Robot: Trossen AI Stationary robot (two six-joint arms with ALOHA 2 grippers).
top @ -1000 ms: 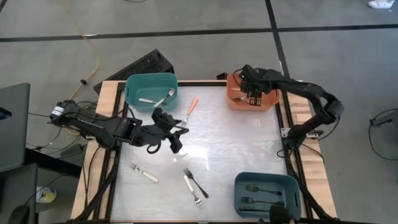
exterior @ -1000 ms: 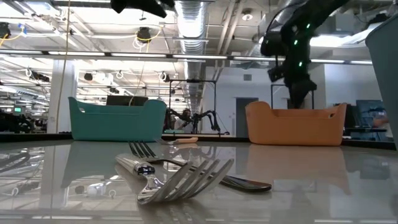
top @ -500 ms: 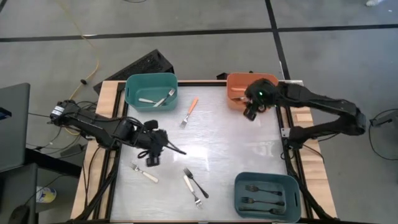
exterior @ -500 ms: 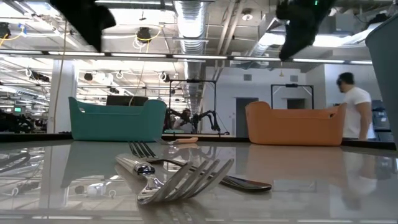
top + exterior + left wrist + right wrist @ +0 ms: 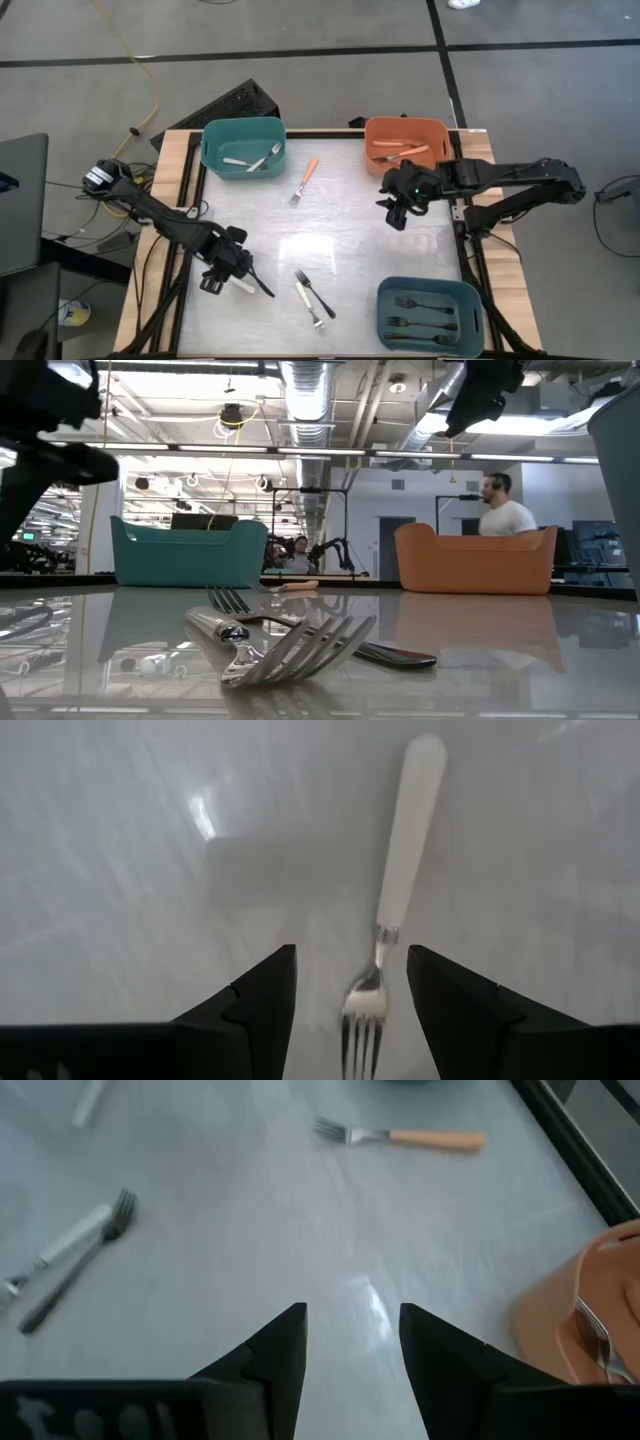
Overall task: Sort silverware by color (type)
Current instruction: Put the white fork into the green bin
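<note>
Left gripper (image 5: 350, 982) jaws spread, straddling white-handled metal fork (image 5: 397, 890) on grey tabletop (image 5: 350, 240), lined up to pinch | right gripper (image 5: 397, 208) empty, jaws apart, beside orange plastic bin (image 5: 405, 128) | orange-handled fork (image 5: 305, 180) waits near teal bin

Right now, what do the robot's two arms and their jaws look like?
Both arms are dark, slim and jointed, with black cabling. The right arm shows a small green light near its wrist; the left arm has a round silver-ringed joint at its base. Each gripper, left and right, ends in two black, wedge-shaped jaws.
</note>
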